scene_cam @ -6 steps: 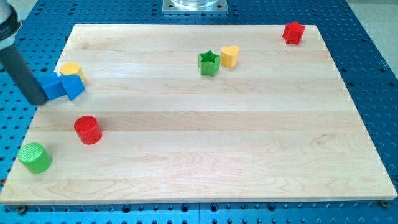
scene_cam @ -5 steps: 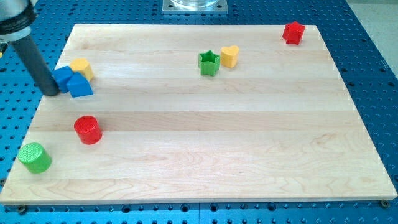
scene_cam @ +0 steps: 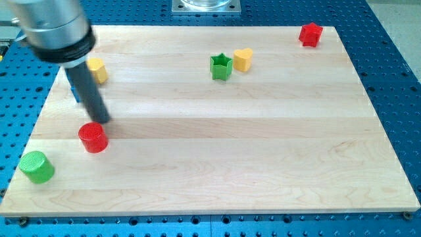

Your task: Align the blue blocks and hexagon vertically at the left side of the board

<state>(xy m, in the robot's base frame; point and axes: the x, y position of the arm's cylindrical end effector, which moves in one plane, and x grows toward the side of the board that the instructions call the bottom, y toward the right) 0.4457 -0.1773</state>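
Note:
My tip point(scene_cam: 100, 120) rests on the board at the view's left, just above the red cylinder point(scene_cam: 93, 137). The dark rod slants up and left from it and covers most of the blue blocks. Only a thin blue sliver point(scene_cam: 75, 93) shows at the rod's left edge, so I cannot make out how the blue blocks lie. The yellow hexagon point(scene_cam: 97, 69) sits just right of the rod's upper part, above and right of the blue sliver.
A green cylinder point(scene_cam: 36, 166) stands near the board's bottom left corner. A green star point(scene_cam: 221, 66) and a yellow heart point(scene_cam: 243, 59) sit side by side at top centre. A red block point(scene_cam: 310, 34) is at the top right corner.
The rod has swung right and down, from left of the blue blocks to over them, and its tip now lies near the red cylinder. The yellow hexagon has shifted up and right.

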